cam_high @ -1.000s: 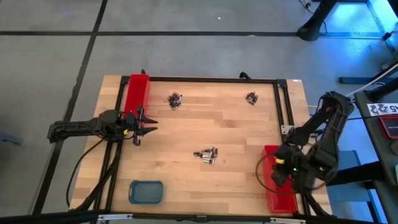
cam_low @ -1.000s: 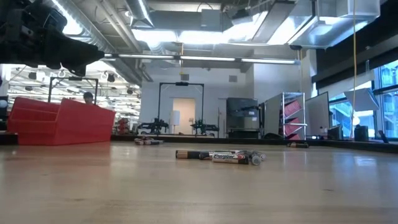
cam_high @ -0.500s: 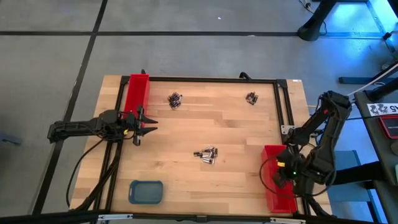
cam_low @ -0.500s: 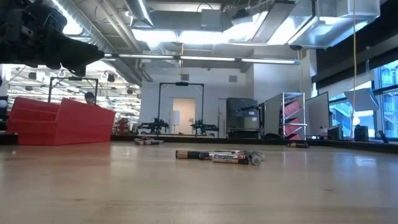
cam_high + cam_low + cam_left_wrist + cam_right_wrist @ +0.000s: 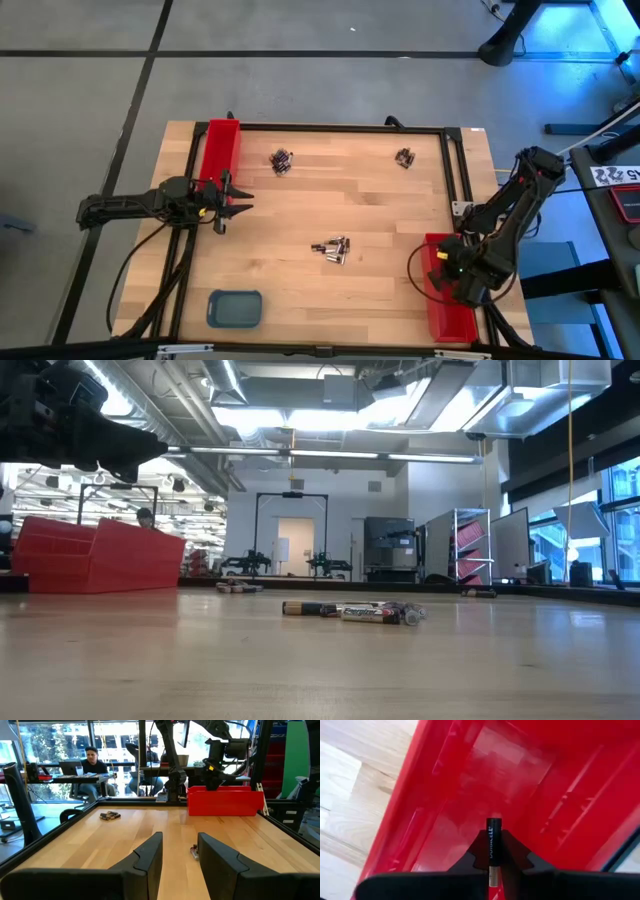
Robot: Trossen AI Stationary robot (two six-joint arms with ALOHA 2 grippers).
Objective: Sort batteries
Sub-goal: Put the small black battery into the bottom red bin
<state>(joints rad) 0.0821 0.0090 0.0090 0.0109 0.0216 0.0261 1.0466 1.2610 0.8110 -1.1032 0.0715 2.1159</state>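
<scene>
Batteries lie in three small heaps on the wooden table: one in the middle (image 5: 333, 249), one at the far left (image 5: 282, 159), one at the far right (image 5: 404, 157). My right gripper (image 5: 493, 851) is shut on a dark battery (image 5: 492, 845) above the red tray (image 5: 447, 292) at the table's near right. My left gripper (image 5: 232, 203) is open and empty beside the other red tray (image 5: 218, 152) at the table's left side; its fingers (image 5: 150, 855) point across the table toward the middle heap (image 5: 194, 851). My right gripper pinches the dark battery between its two fingers, which close on its sides at mid-length (image 5: 492, 854). The fingers lie along the battery, whose free end (image 5: 493, 822) sticks out past the fingertips. It is held clear above the red tray's floor (image 5: 485, 785), the fingers pointing down into the tray.
A small blue-grey tray (image 5: 234, 307) sits at the table's near left. A black frame (image 5: 330, 128) runs along the table's edges. In the low view the middle heap (image 5: 355, 610) lies ahead, with the red tray (image 5: 95, 555) at the left. People sit beyond the table (image 5: 92, 762).
My right gripper, with the battery, has come down toward the red tray. The left arm has kept still.
</scene>
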